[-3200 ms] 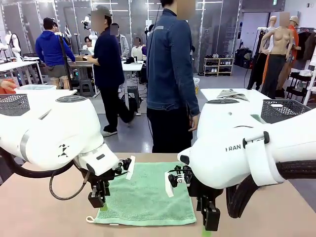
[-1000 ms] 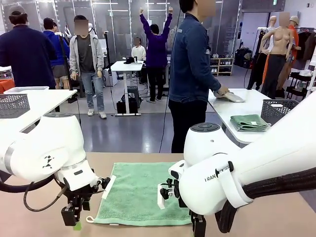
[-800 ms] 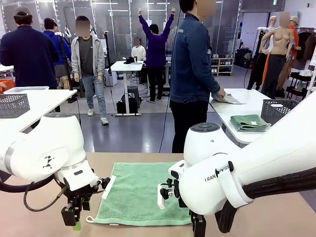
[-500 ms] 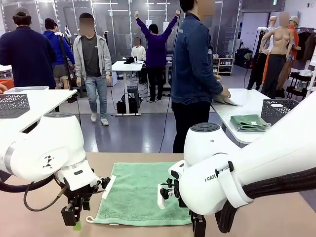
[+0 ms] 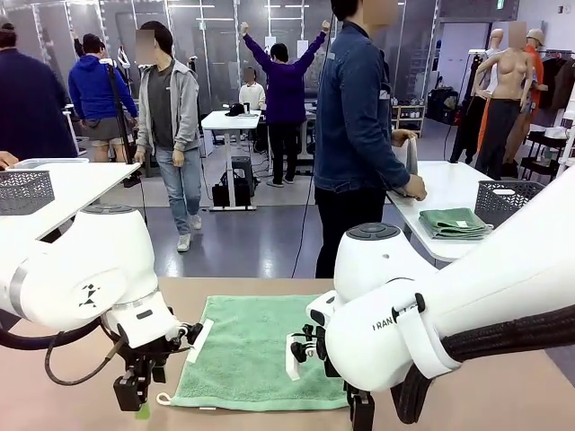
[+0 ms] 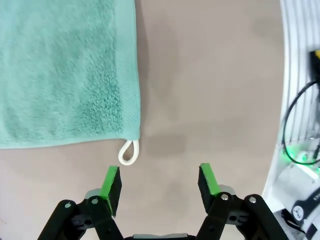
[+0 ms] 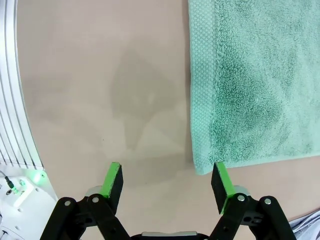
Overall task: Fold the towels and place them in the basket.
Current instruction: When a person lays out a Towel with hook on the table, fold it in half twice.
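Note:
A green towel lies spread flat on the tan table, its white corner loop at the near left. My left gripper hangs just off that corner. In the left wrist view it is open over bare table, with the loop and towel just beyond its left finger. My right gripper is at the towel's near right corner. In the right wrist view it is open, with the towel's corner near its right finger. A dark grey basket stands on the white side table at right.
A folded stack of green towels lies beside the basket. The person stands at the far edge, turned to the side table, lifting a pale cloth. A second grey basket sits on the left table. Other people move behind.
Since three seconds ago both grippers have come down and shifted left to the towel's near corners. Over the last second the arms stay still; the person lifts the cloth.

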Tool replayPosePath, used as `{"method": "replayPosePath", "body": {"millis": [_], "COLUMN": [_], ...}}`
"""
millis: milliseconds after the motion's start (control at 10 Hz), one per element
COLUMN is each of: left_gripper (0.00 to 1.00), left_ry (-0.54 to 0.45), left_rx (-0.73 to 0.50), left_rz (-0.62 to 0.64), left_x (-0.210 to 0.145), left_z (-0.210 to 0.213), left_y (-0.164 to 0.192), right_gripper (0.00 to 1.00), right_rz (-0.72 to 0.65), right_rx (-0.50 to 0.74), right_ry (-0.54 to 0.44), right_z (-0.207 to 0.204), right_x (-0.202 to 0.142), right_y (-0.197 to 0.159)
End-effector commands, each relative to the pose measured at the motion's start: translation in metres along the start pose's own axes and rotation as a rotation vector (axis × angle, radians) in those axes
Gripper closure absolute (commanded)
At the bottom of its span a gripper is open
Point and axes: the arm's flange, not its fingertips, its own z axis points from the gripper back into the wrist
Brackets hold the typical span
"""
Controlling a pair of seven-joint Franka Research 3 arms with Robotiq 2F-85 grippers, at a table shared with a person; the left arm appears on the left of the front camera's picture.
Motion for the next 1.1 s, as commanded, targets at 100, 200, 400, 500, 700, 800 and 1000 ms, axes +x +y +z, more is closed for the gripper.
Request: {"method": "replayPosePath", "body": {"millis": [100,200,400,500,700,800,1000], "left_gripper": [0.22,0.22,0.22,0.22,0.22,0.22,0.22], "left_ry": [-0.019,-0.014,0.000,-0.009,-0.028,-0.032,-0.024], "left_rx": [0.065,0.065,0.061,0.074,0.104,0.111,0.110], "left_rz": [0.001,0.004,0.020,0.027,0.051,0.054,0.059], "left_x": [0.018,0.021,0.025,0.026,0.027,0.028,0.030], "left_z": [-0.003,-0.006,-0.016,-0.020,-0.024,-0.026,-0.028], "left_y": [-0.010,-0.009,-0.004,-0.003,0.000,0.002,0.005], "right_gripper": [0.11,0.11,0.11,0.11,0.11,0.11,0.11], "right_rz": [-0.017,-0.019,-0.025,-0.027,-0.030,-0.039,-0.041], "right_rx": [-0.041,-0.046,-0.045,-0.055,-0.058,-0.076,-0.085], "right_ry": [-0.006,-0.009,-0.016,-0.021,-0.017,-0.005,0.004], "right_z": [0.001,0.001,-0.002,-0.004,-0.008,-0.010,-0.011], "right_x": [0.004,0.004,0.006,0.006,0.006,0.007,0.008], "right_y": [0.000,-0.001,-0.003,-0.004,-0.007,-0.009,-0.012]}}
